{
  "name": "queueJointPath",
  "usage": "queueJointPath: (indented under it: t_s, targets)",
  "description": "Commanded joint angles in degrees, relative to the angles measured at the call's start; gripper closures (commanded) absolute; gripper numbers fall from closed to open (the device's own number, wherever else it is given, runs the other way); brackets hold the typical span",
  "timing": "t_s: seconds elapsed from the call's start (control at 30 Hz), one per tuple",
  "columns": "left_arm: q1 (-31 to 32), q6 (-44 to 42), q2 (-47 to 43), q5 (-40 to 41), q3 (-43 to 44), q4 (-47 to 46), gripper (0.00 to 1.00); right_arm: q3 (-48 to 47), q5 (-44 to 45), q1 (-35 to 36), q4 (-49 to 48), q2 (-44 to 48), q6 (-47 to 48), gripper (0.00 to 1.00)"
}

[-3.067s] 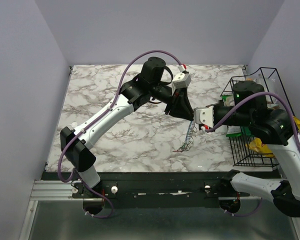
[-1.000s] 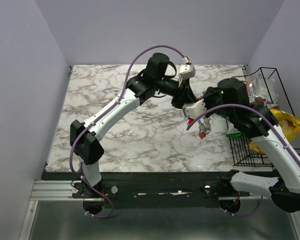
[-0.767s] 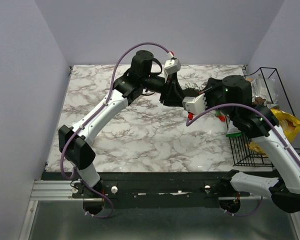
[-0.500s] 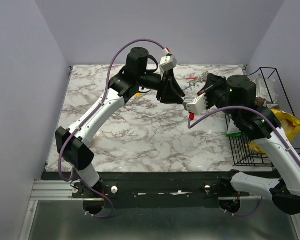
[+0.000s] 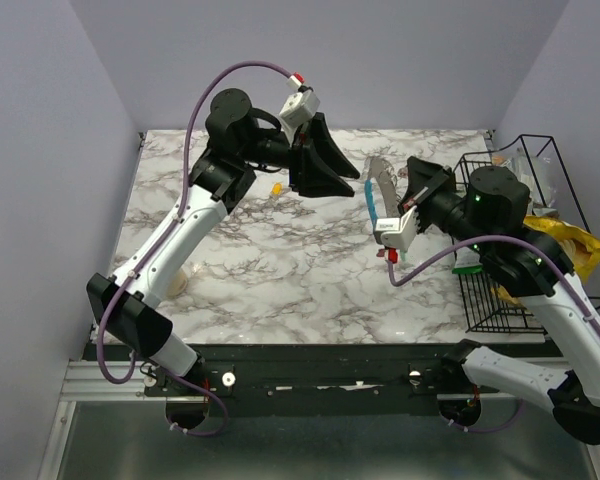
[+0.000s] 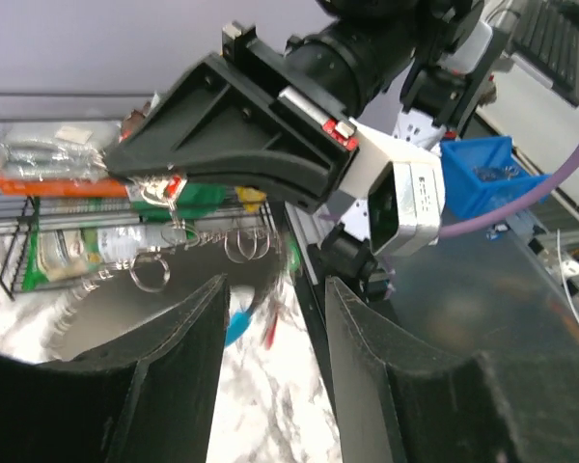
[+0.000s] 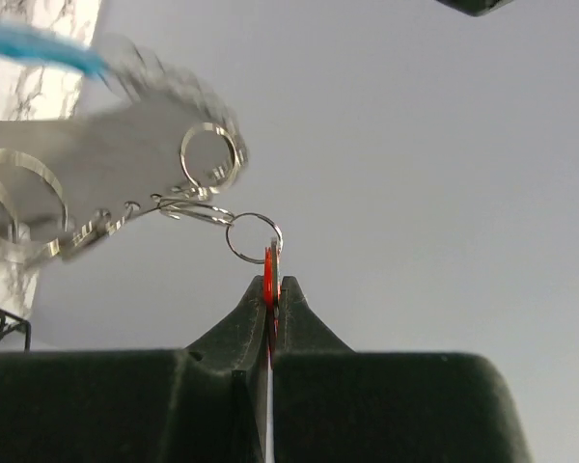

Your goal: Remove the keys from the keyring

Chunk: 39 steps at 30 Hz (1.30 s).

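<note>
Since half a second earlier, the left arm has swung up and away to the left, and the keyring [image 5: 380, 187] now flares out as a blurred grey-and-blue streak. From above, that loop hangs in the air over the marble table [image 5: 240, 250], just left of the right gripper [image 5: 412, 172], whose arm reaches in from the right with its wrist tipped up. The left gripper [image 5: 348, 180] is held high, near the loop but apart from it, black fingers spread. A tiny yellow-orange piece [image 5: 276, 187] lies on the marble beneath it. The left wrist camera shows its own fingers [image 6: 174, 386] parted with nothing between them, facing the right gripper [image 6: 125, 169]. Small silver rings [image 6: 150, 273] and a smear of blue and red dangle below that gripper. The right wrist camera shows the jaws pressed together on the red key [image 7: 268, 273], its head edge-on. A split ring [image 7: 254, 237] links it to the smeared grey loop, whose blue end sits at upper left.
</note>
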<state>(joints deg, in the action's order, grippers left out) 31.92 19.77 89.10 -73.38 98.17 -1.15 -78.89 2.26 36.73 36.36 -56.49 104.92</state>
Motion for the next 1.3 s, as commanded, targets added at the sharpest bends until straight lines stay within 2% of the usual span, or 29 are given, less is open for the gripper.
queueJointPath:
  t_s: [0.0, 0.03, 0.1, 0.37, 0.47, 0.77, 1.13, 1.27]
  targets:
    - [-1.07, 29.67, -0.33, -3.61, -7.45, -36.06, 0.46, -0.21, -7.43, -0.08, -3.05, 2.43, -1.56, 0.99]
    - [-0.99, 32.5, 0.28, -3.61, -8.69, -44.73, 0.45, 0.05, -8.14, -0.17, -2.7, 2.78, -1.39, 0.99]
    - [-1.07, 35.34, 1.95, -3.78, -8.26, -46.92, 0.45, 0.32, -10.86, -0.08, -2.7, 3.4, -0.51, 0.99]
    - [-1.07, 31.74, 2.83, -2.29, -7.12, -45.44, 0.45, -2.58, -16.85, -0.08, 1.78, 2.88, 2.9, 0.99]
    - [-1.16, 30.25, 2.4, -2.2, -9.22, -44.3, 0.45, -2.06, -20.62, -0.17, 1.79, 3.14, 3.88, 0.99]
    - [-1.95, 24.09, 1.34, -1.41, -14.5, -39.81, 0.45, -2.58, -22.65, -0.08, -0.76, 3.67, 3.09, 0.99]
    - [-2.92, 27.86, 3.44, -2.73, -10.89, -44.46, 0.45, -1.88, -23.71, -0.08, -1.38, 3.84, 4.15, 0.99]
    - [-2.83, 32.77, 5.03, -2.82, -11.86, -51.57, 0.44, -1.79, -23.88, -0.08, -1.38, 4.02, 5.02, 0.99]
